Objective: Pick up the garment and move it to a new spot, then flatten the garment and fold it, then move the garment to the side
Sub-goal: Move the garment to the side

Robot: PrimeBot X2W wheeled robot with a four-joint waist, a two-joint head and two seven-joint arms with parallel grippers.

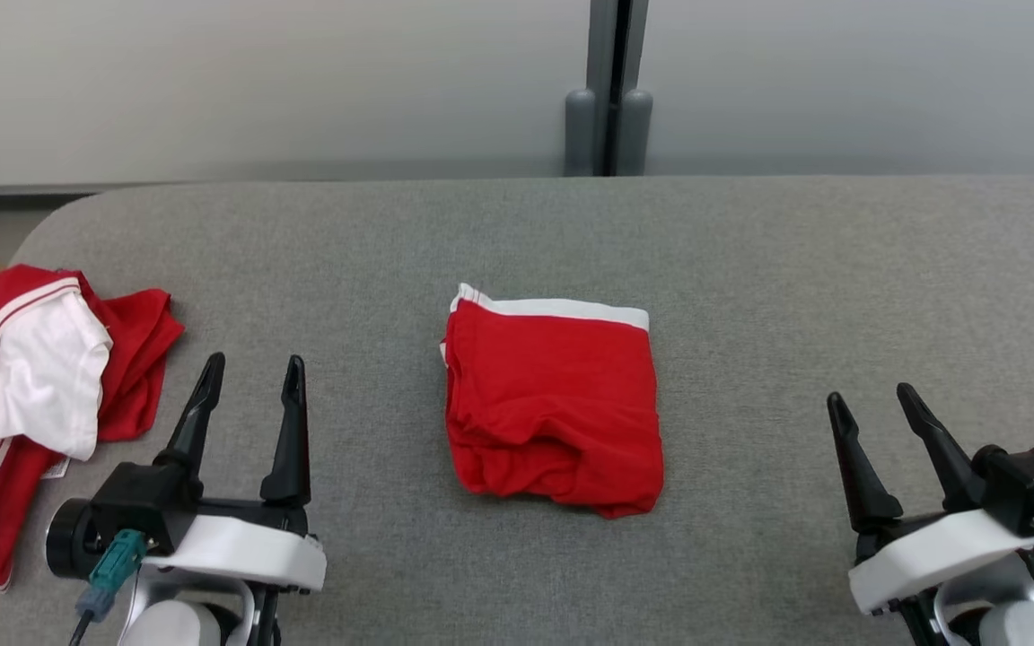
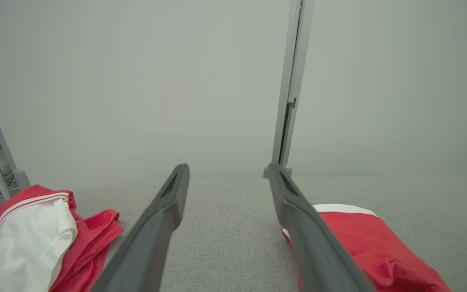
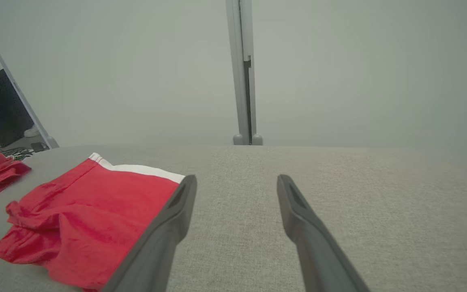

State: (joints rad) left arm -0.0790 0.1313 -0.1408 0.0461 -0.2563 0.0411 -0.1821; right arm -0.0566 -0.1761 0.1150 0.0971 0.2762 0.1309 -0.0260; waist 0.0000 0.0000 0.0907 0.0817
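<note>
A red garment (image 1: pixel 553 404) with a white band along its far edge lies folded into a rough square at the middle of the grey table (image 1: pixel 750 260). The same garment (image 2: pixel 371 247) sits to the right of the fingers in the left wrist view, and the garment (image 3: pixel 87 219) sits at the left in the right wrist view. My left gripper (image 1: pixel 252 375) stands open at the lower left, well left of the garment, holding nothing. At the lower right, my right gripper (image 1: pixel 871 399) is open too, apart from the cloth and holding nothing.
A heap of red and white clothes (image 1: pixel 32 395) lies at the table's left edge, close beside my left gripper; the heap (image 2: pixel 35 239) also shows in the left wrist view. A grey post (image 1: pixel 609 90) stands against the pale wall behind the table.
</note>
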